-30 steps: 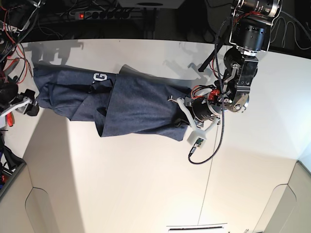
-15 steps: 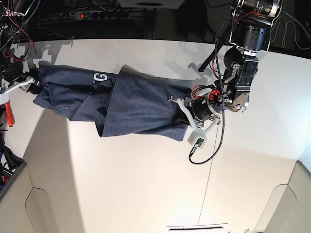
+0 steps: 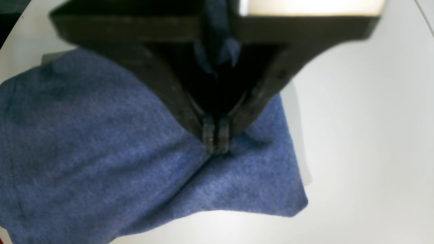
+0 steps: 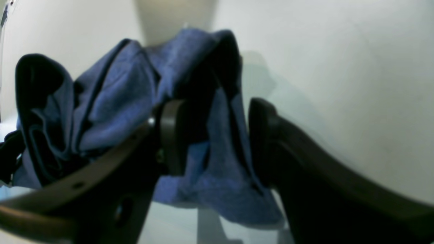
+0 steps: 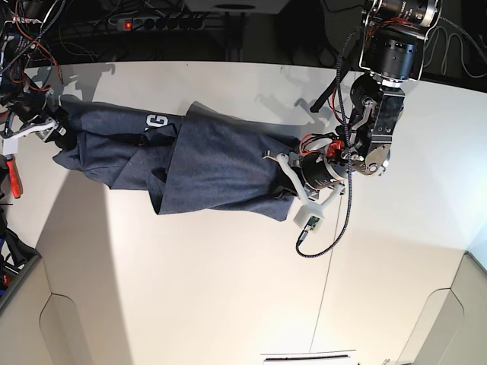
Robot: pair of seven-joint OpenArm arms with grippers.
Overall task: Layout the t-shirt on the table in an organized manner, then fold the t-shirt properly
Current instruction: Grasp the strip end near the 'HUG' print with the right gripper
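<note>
Left wrist view: the left gripper (image 3: 215,144) has its two tips pressed together with no gap, pinching a ridge of the t-shirt (image 3: 101,145). A scrap of the same blue cloth shows higher up between the dark fingers (image 3: 176,98). The heathered blue fabric lies on the white table (image 3: 366,135), covering the left and lower part of the view; its hem corner ends just right of the tips, with bare tabletop beyond.

Right wrist view: the right gripper (image 4: 212,142) stands wide apart, one finger (image 4: 169,135) on the left and the other on the right. A bunched, folded edge of the t-shirt (image 4: 115,101) sits between and behind them. Cloth rests against the left finger; whether the right finger touches it cannot be told. The fingers are not clamped on it. White table (image 4: 339,67) fills the right side.

Base view: the t-shirt (image 5: 205,163) lies crumpled in a long band across the far-left half of the table (image 5: 190,289), with white lettering (image 5: 156,122) partly showing near the middle of its far edge. The left gripper (image 5: 285,163) is at the shirt's right end, the right gripper (image 5: 53,129) at its left end. A thin dark seam (image 5: 327,281) runs across the tabletop right of centre.
</note>
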